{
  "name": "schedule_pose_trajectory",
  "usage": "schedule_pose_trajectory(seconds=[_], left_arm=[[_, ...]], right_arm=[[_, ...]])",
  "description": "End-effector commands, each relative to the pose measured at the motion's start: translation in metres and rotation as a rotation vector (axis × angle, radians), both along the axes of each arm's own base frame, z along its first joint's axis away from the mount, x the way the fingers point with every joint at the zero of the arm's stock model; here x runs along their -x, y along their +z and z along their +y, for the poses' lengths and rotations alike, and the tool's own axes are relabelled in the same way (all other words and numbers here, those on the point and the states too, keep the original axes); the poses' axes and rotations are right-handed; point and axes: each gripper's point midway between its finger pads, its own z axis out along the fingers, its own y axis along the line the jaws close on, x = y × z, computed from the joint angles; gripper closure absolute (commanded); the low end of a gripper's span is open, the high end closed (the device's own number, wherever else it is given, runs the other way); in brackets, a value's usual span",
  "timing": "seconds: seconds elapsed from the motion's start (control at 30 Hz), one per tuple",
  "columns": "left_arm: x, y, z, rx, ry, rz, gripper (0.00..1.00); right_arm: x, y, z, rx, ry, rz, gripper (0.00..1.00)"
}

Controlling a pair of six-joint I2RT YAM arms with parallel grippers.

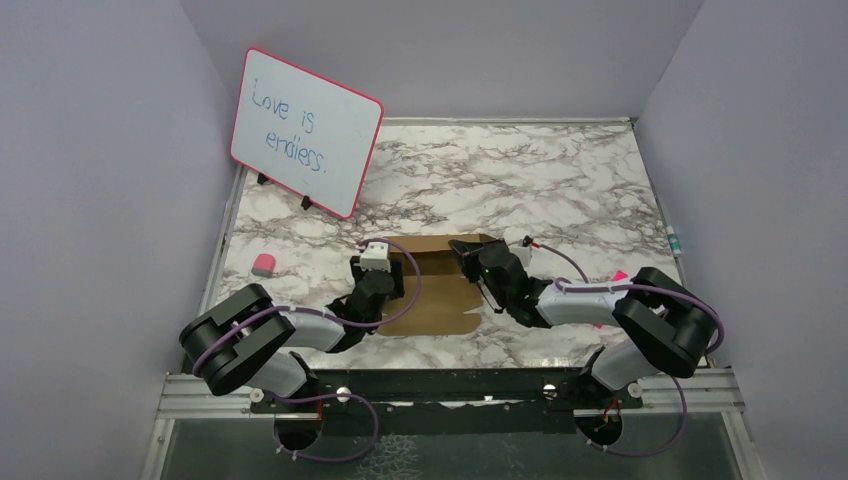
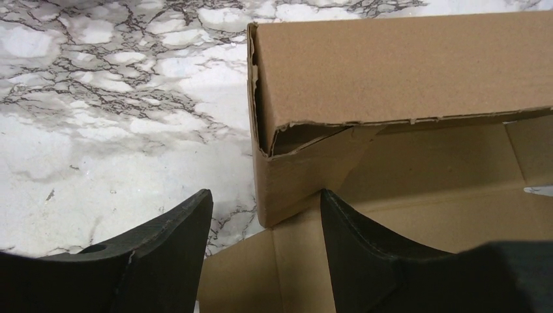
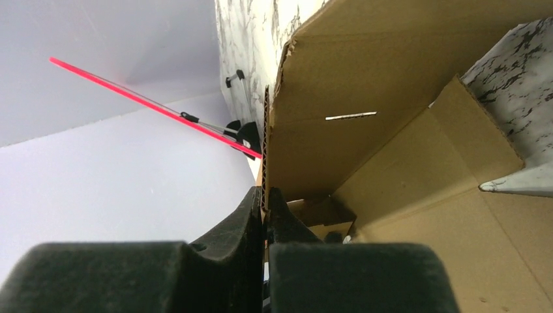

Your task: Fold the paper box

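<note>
Cardboard of the paper box [image 1: 440, 300] lies half-formed at the middle of the desk [image 1: 560, 180], one long wall raised. The right claw [image 3: 265, 195] is clenched on an upright panel's edge, seemingly to hold it standing. The left claw [image 2: 264, 195] hangs released facing the box's left corner, likely ready to tuck that end.

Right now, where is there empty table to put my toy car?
The table is bare behind the paper box, from the whiteboard across to the right wall. Crowded: the near middle, where the left gripper and right gripper are at the box.
</note>
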Motion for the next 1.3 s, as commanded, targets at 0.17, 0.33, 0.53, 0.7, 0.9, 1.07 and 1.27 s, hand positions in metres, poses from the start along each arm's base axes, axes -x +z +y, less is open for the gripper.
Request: schedule_pose_trajectory(seconds=[0.17, 0.33, 0.53, 0.7, 0.9, 1.07, 1.27], left_arm=[[-0.008, 0.015, 0.005, 0.037, 0.023, -0.1, 0.41], [-0.014, 0.017, 0.007, 0.034, 0.047, -0.13, 0.44], [-0.023, 0.018, 0.018, 0.025, 0.147, -0.171, 0.56], [-0.03, 0.011, 0.032, -0.014, 0.269, -0.183, 0.66], [-0.033, 0.007, 0.041, -0.049, 0.381, -0.202, 0.69], [-0.036, 0.004, 0.041, -0.061, 0.439, -0.212, 0.72], [-0.042, -0.003, 0.033, -0.046, 0.453, -0.197, 0.76]], right_arm=[[0.009, -0.01, -0.001, -0.005, 0.035, 0.013, 0.99], [0.013, -0.011, 0.005, -0.004, 0.079, 0.016, 0.99], [0.016, -0.013, 0.007, -0.003, 0.098, 0.018, 0.99], [0.016, -0.009, 0.004, 0.024, 0.097, 0.009, 0.99], [0.018, -0.005, 0.0, 0.05, 0.099, 0.007, 0.99], [0.021, -0.006, -0.004, 0.063, 0.096, 0.019, 0.99], [0.024, -0.018, -0.004, 0.078, 0.102, 0.053, 0.99]])
